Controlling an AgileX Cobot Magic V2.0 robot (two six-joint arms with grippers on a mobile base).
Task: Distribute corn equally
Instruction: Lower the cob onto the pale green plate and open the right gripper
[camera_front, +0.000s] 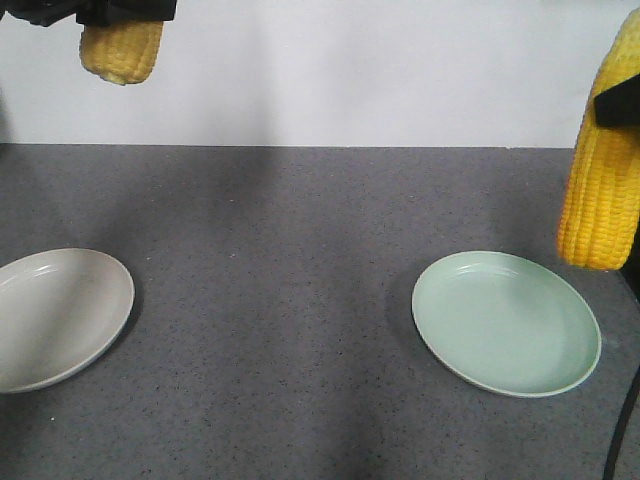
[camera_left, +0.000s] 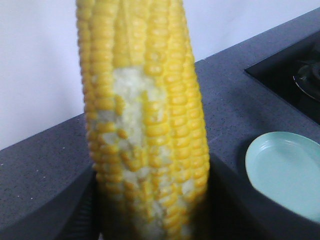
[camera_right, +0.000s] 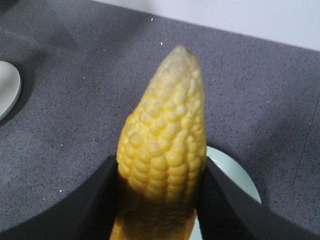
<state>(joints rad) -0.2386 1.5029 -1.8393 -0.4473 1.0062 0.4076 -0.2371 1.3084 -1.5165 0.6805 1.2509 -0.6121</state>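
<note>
Showing two arms, each holding one cob above a dark speckled countertop (camera_front: 300, 260). In the front view, the left gripper (camera_front: 120, 12) sits at the top left edge, clamped on a corn cob (camera_front: 122, 50) whose blunt end hangs below it, well above the beige plate (camera_front: 55, 315). The right gripper (camera_front: 620, 105) appears at the right edge, closed around a second corn cob (camera_front: 600, 190) that hangs nearly upright, its lower end just above and beside the far right rim of the pale green plate (camera_front: 505, 320). Both plates lie flat, well apart, with nothing on them. The left wrist view shows its cob filling the frame, with a patch of pale, damaged kernels along its middle, and the green plate low to the right. The right wrist view shows dark fingers (camera_right: 230, 205) pressed against both sides of the second cob, its paler tapered tip pointing away, with part of the green plate visible beneath it.
</note>
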